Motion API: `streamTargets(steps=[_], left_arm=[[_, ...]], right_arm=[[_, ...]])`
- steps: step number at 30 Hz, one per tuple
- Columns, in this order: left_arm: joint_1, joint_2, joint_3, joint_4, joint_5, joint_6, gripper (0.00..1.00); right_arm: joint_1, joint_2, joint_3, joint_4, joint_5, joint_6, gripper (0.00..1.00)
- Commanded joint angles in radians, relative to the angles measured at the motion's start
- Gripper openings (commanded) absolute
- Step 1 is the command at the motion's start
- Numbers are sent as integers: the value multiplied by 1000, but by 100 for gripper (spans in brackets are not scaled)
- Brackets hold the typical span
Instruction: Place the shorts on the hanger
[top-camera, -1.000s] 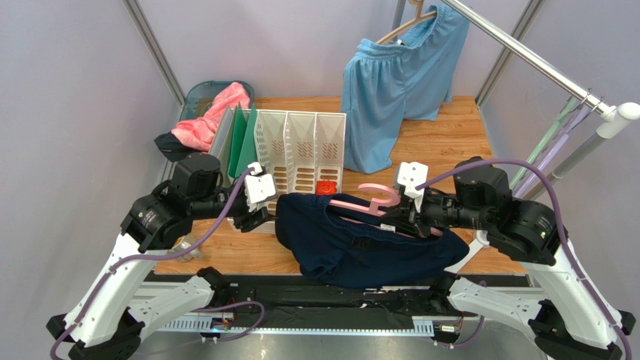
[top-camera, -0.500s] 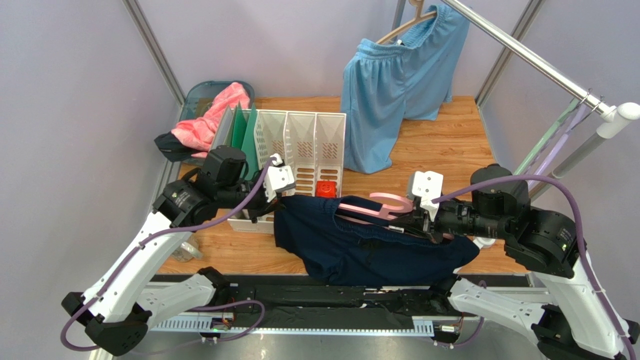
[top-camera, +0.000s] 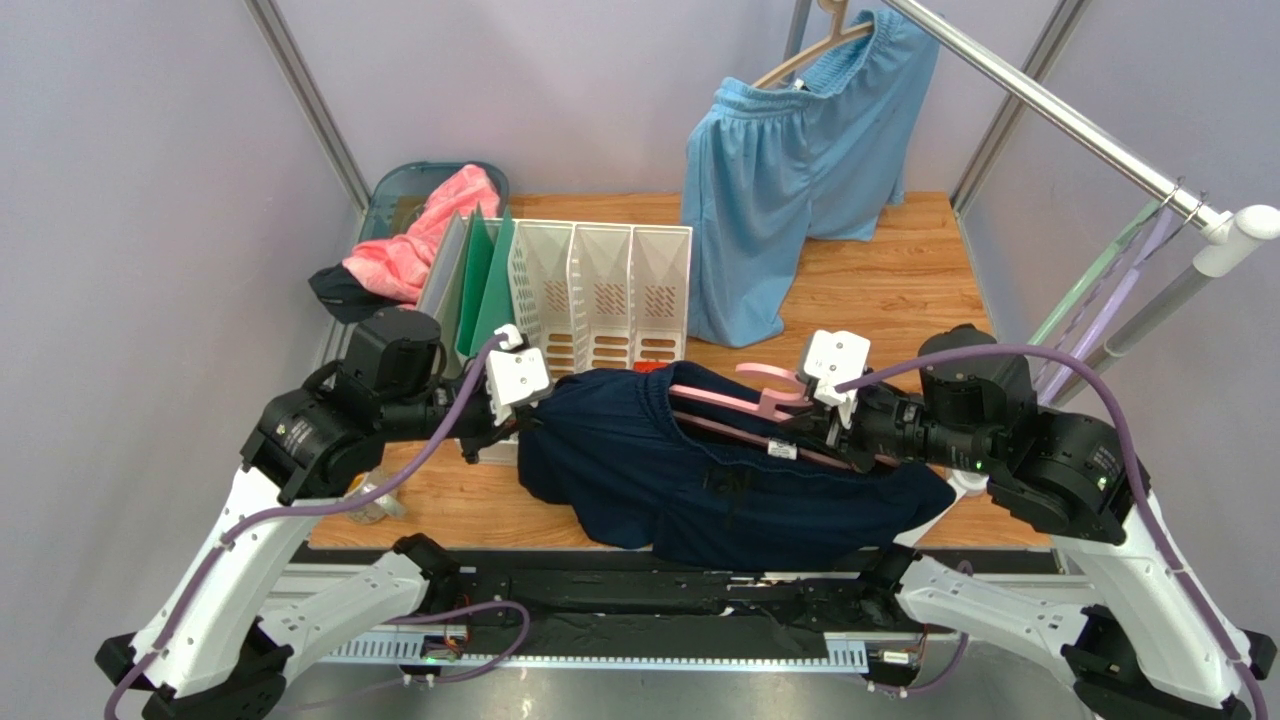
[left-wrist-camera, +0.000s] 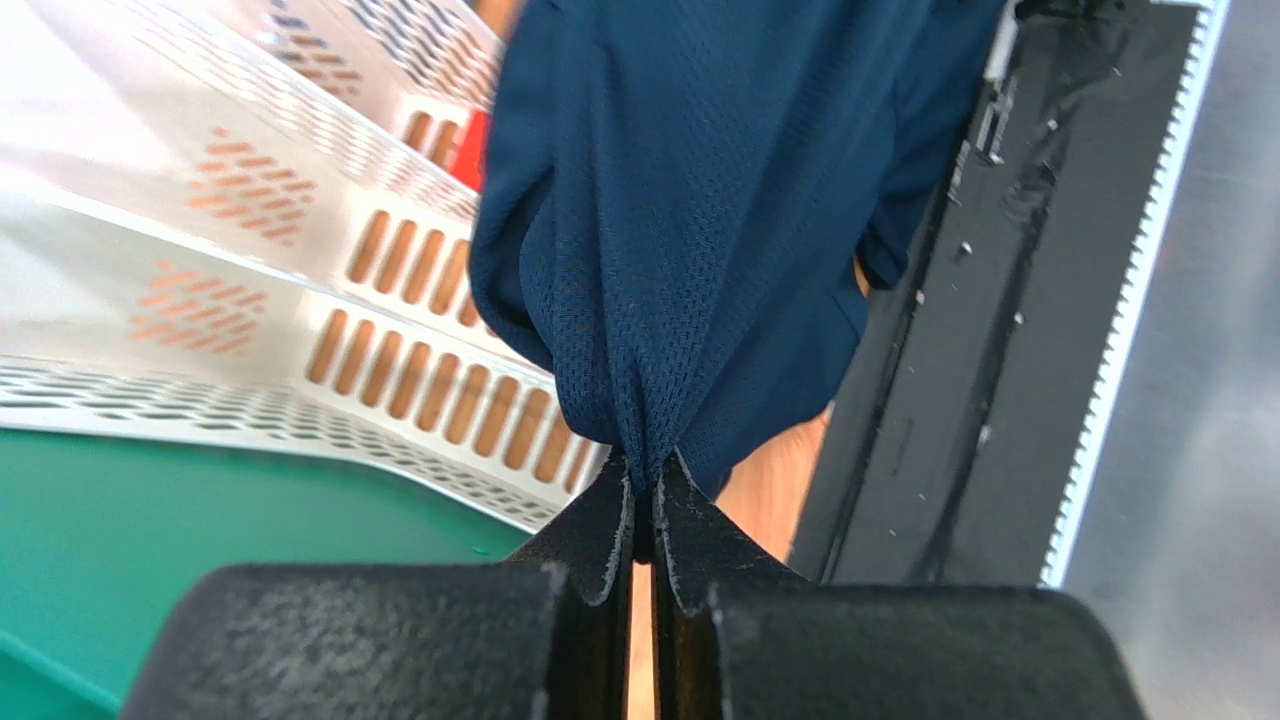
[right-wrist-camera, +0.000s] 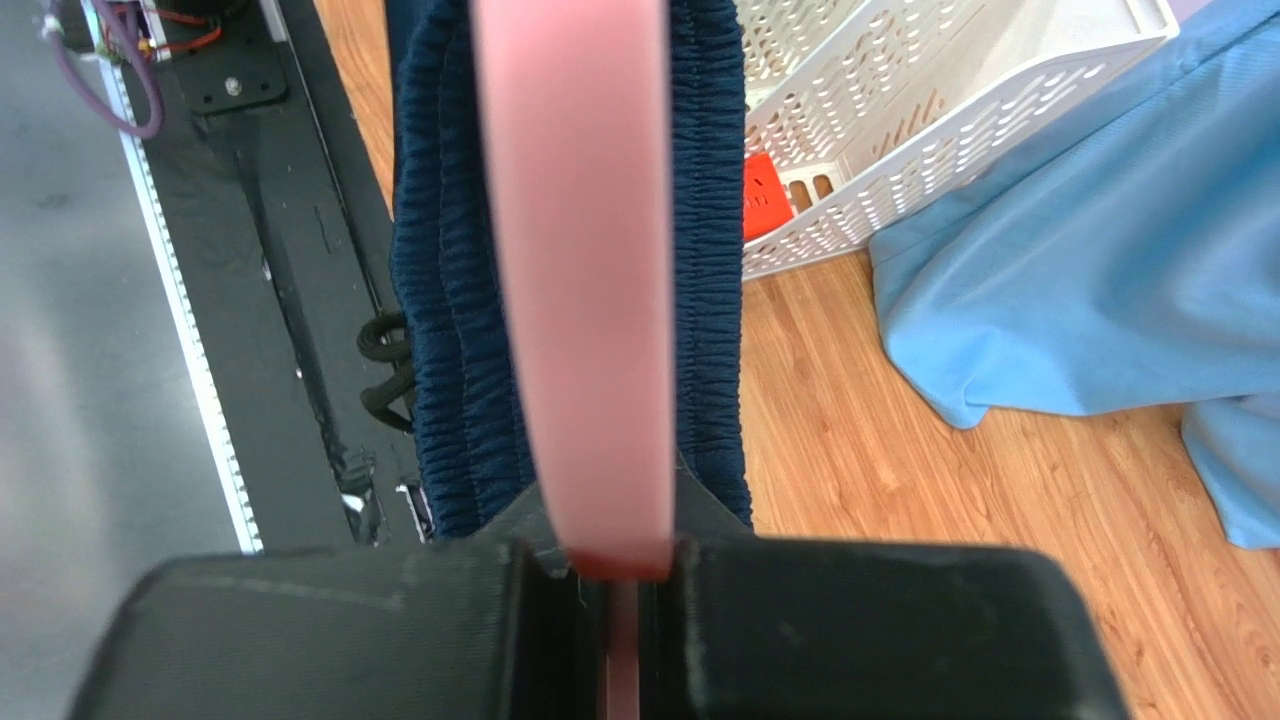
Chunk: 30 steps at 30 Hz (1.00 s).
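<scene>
The dark navy shorts (top-camera: 706, 488) hang in a bunch between my two arms, above the table's near edge. My left gripper (top-camera: 522, 432) is shut on a pinch of their left edge; in the left wrist view the mesh fabric (left-wrist-camera: 721, 195) gathers into the closed tips of the left gripper (left-wrist-camera: 643, 483). The pink hanger (top-camera: 747, 396) runs through the shorts' elastic waistband (right-wrist-camera: 451, 345), its hook poking out on top. My right gripper (top-camera: 804, 435) is shut on the middle of the hanger (right-wrist-camera: 579, 270), beside its hook, the pink bar running straight out from that right gripper (right-wrist-camera: 609, 567).
A white slotted file rack (top-camera: 601, 285) with green folders (top-camera: 484, 267) stands just behind the shorts. Light blue shorts (top-camera: 789, 165) hang on a wooden hanger from the metal rail (top-camera: 1052, 105). A pink cloth (top-camera: 421, 237) lies in a bin at back left. More hangers (top-camera: 1104, 300) hang at right.
My left gripper reached right to the shorts' left edge, shut on the fabric and drew it leftward. The right gripper, still holding the hanger, shifted right and then back left.
</scene>
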Motion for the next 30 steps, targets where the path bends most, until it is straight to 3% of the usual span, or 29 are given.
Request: streamTargets(steps=[1, 2, 3, 5, 12, 17, 26, 30], left_arm=[[8, 30, -58, -13, 102, -29, 10], [10, 34, -52, -5, 116, -29, 22], [8, 37, -46, 21, 127, -32, 40], [10, 36, -14, 71, 145, -31, 58], [8, 103, 99, 162, 168, -38, 61], [8, 143, 138, 212, 197, -45, 62], [0, 169, 115, 271, 239, -75, 64], [-4, 172, 96, 295, 239, -86, 64]], right_arm=[[-17, 1, 98, 60, 99, 68, 0], [-29, 7, 110, 60, 111, 77, 0], [-34, 10, 131, 56, 122, 83, 0], [-40, 14, 161, 41, 147, 92, 0], [-97, 8, 260, -82, 289, 150, 0], [-203, 4, 329, -175, 332, 218, 0], [-390, -4, 432, -327, 358, 258, 0], [-433, 43, 461, -292, 381, 325, 0]])
